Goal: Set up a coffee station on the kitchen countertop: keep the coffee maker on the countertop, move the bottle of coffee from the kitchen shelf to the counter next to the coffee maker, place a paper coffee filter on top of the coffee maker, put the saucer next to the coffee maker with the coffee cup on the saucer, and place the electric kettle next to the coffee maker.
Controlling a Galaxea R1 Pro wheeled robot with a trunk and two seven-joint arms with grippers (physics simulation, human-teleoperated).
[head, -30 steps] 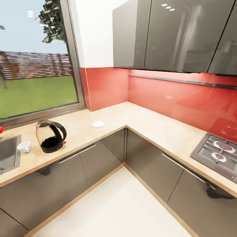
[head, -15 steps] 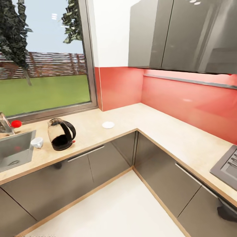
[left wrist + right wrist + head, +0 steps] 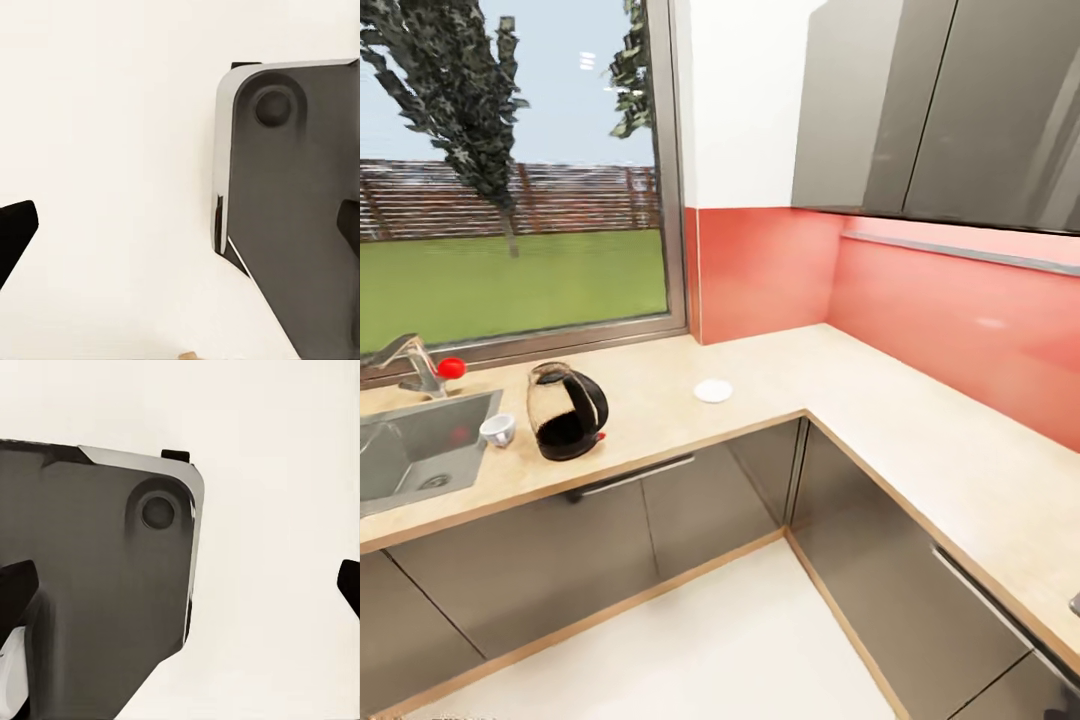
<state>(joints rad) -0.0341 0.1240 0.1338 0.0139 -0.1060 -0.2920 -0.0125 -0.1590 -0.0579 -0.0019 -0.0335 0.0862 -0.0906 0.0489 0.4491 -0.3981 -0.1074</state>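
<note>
while the robot is facing the corner of the kitchen, it is, as far as one can judge, travelling and surveying rather than handling anything. the electric kettle (image 3: pixel 567 412) is standing upright on the countertop (image 3: pixel 780 375) near its front edge, just beside the sink (image 3: pixel 420 450). the coffee cup (image 3: pixel 498 430) is standing upright between the kettle and the sink's rim, close to both. the saucer (image 3: pixel 713 390) is sitting flat further along the same run, well apart from the kettle, towards the inner corner below the red backsplash (image 3: pixel 770 265).

in the wrist views, dark fingertips of the left gripper (image 3: pixel 180 232) and of the right gripper (image 3: pixel 184 585) are sitting at opposite borders, so both are spread wide and carrying nothing, hanging over pale floor beside the robot's grey base (image 3: pixel 300 210).

the next move probably calls for rolling closer to the counter, then reaching for kettle, cup or saucer.

a faucet (image 3: pixel 415 362) with a red knob is standing behind the sink under the window (image 3: pixel 510 180). grey wall cabinets (image 3: pixel 940 110) are hanging above the counter's other run. the kettle is crowding the cup, which may hamper a clean grasp.
</note>
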